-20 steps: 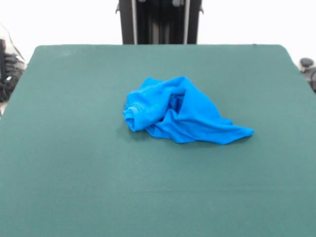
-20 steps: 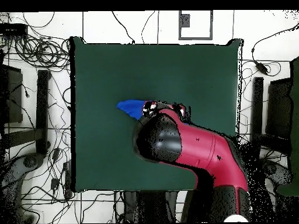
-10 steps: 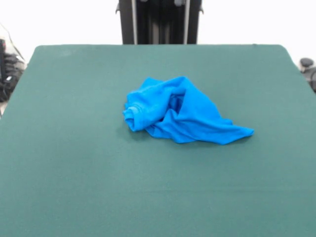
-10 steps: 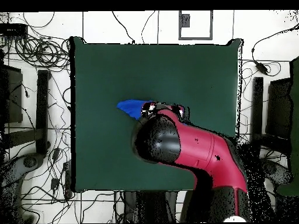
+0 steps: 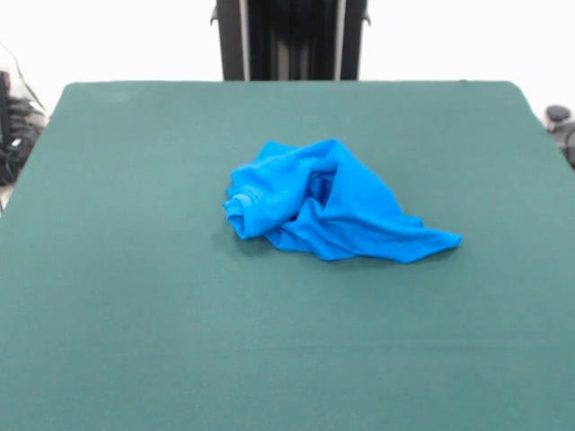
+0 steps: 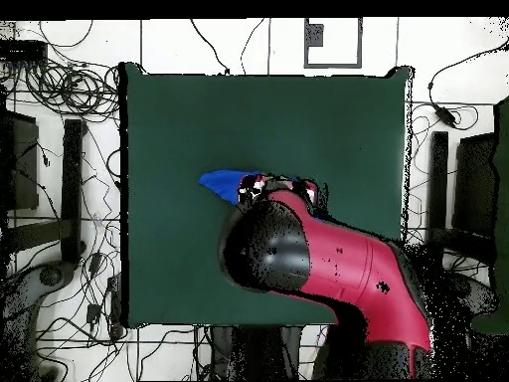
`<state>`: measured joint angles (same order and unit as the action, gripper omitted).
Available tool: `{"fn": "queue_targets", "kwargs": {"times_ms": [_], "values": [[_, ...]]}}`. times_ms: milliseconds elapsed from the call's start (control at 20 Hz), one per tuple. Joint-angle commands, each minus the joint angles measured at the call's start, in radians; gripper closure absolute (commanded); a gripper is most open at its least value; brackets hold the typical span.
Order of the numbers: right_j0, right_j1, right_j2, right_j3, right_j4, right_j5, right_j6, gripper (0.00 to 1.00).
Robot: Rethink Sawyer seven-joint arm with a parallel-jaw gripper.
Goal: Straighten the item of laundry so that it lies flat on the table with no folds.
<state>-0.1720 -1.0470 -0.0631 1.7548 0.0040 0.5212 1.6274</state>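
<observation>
The bright blue T-shirt (image 5: 323, 205) lies crumpled in a heap near the middle of the dark green table (image 5: 135, 296), with one corner trailing out to the right in the front view. In the overhead view only a blue tip of the shirt (image 6: 221, 183) shows beside the red and black arm (image 6: 318, 261), which covers the rest. The gripper (image 6: 285, 186) at the arm's end sits high over the shirt in the overhead view. The front view shows no gripper.
The robot's black pedestal (image 5: 289, 40) stands at the table's far edge. Cables and dark equipment (image 6: 60, 179) lie on the floor around the table in the overhead view.
The shirt has not moved. In the overhead view the arm's big joint has shifted slightly toward the robot's base and looks larger.
</observation>
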Motion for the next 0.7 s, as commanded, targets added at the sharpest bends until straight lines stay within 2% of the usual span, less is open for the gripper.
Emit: {"fn": "queue_targets", "kwargs": {"times_ms": [50,400,700], "values": [[-0.009,0.107,0.119,0.17,-0.015,-0.116,0.097,0.0],[-0.037,0.173,0.159,0.189,-0.023,-0.242,0.113,0.0],[-0.054,0.189,0.18,0.197,-0.026,-0.263,0.11,0.0]]}}
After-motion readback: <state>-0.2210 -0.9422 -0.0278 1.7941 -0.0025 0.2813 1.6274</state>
